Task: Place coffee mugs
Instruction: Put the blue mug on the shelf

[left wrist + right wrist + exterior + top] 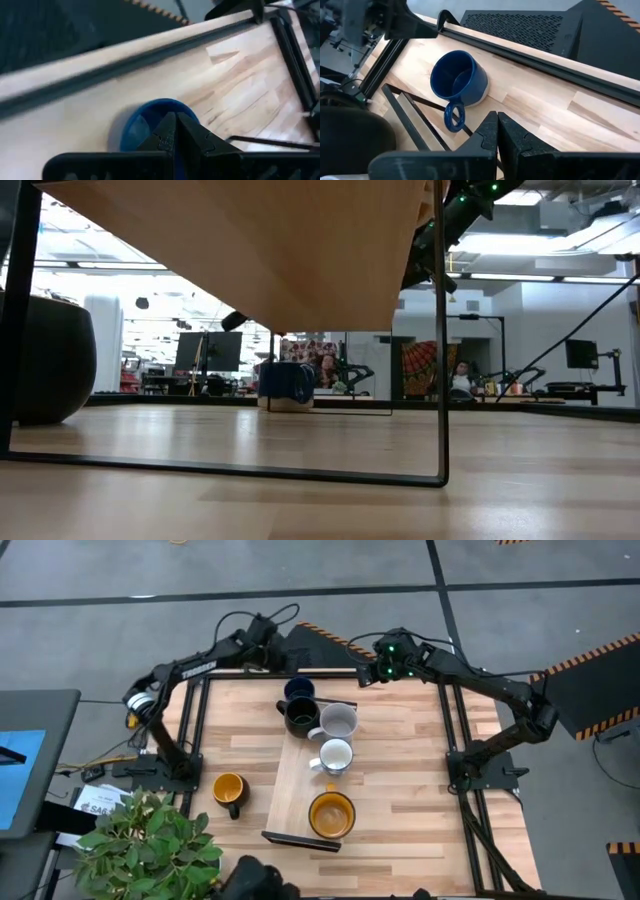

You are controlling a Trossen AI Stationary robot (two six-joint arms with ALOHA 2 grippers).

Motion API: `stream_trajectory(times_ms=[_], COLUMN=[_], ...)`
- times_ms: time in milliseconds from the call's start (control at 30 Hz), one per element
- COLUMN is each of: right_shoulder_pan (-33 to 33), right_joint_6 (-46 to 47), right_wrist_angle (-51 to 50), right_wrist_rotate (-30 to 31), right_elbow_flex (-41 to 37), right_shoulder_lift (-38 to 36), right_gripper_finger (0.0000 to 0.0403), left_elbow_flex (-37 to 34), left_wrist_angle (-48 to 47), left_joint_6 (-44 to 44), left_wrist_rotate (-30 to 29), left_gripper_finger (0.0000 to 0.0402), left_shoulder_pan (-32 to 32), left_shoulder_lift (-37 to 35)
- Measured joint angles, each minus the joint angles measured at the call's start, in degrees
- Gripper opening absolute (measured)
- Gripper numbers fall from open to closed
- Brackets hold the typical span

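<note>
The dark blue mug (298, 690) stands upright on the table just past the far end of the long light board (300, 780), and it shows in the left wrist view (145, 120) and the right wrist view (459, 80). On the board stand the black mug (302, 717), pale grey mug (341, 722), white mug (336, 756) and one yellow-orange mug (331, 815). The other yellow-orange mug (229, 790) stands on the table left of the board. My left gripper (270, 650) (176, 125) is shut, up by the far edge beside the blue mug. My right gripper (374, 670) (497, 124) is shut, right of that mug.
Dark frame rails (195, 730) (448, 730) run along the table's left and right sides and its far edge. In the low view the board (300, 250) sits raised on a thin dark stand (440, 340). A potted plant (150, 840) stands at the near left corner.
</note>
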Motion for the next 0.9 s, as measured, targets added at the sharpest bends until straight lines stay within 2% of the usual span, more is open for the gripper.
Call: stream_trajectory(times_ms=[133, 300, 500, 667, 900], right_shoulder_pan=[0.0, 0.0, 0.0, 0.0, 0.0], right_joint_6=[0.5, 1.1, 1.1, 1.1, 1.1], right_wrist_angle=[-0.2, -0.5, -1.0, -0.9, -0.8], right_wrist_rotate=[-0.1, -0.1, -0.1, -0.1, -0.1], right_elbow_flex=[0.0, 0.0, 0.0, 0.0, 0.0], right_shoulder_lift=[0.0, 0.0, 0.0, 0.0, 0.0], right_gripper_finger=[0.0024, 0.0024, 0.0024, 0.0024, 0.0024], left_elbow_flex=[5.8, 9.6, 9.6, 8.9, 8.4], left_wrist_angle=[-6.9, -11.7, -12.3, -13.4, -14.7], left_joint_6=[-2.3, -2.4, -3.2, -3.3, -3.4], left_wrist_rotate=[0.5, -3.0, -5.7, -11.1, -11.5], left_gripper_finger=[0.0, 0.0, 0.0, 0.0, 0.0], left_shoulder_pan=[-1.1, -4.1, -7.0, -7.8, -7.9], left_shoulder_lift=[3.7, 7.4, 10.6, 10.9, 10.9])
